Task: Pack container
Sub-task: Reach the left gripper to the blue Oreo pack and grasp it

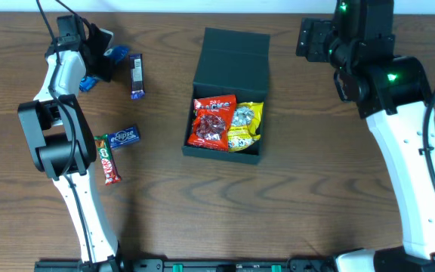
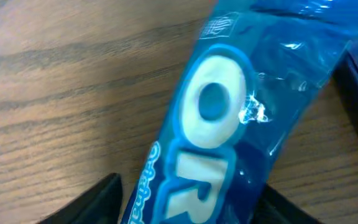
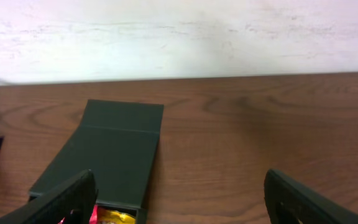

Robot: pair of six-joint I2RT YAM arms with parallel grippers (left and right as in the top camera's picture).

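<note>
Packing partly done: two packets in, four things left out on the counter.

The container stands mid-counter with its lid flap thrown back. A red snack packet and a yellow snack packet lie side by side inside it. Out to its left are a blue Oreo packet, a dark blue bar, an Eclipse gum pack and a red bar. The left end effector straddles the Oreo packet, one finger on each side; I cannot tell whether they press it. The right end effector hangs wide and empty behind the container. By my reading, the Oreo packet is next to go in, and closing the lid comes last.
</note>
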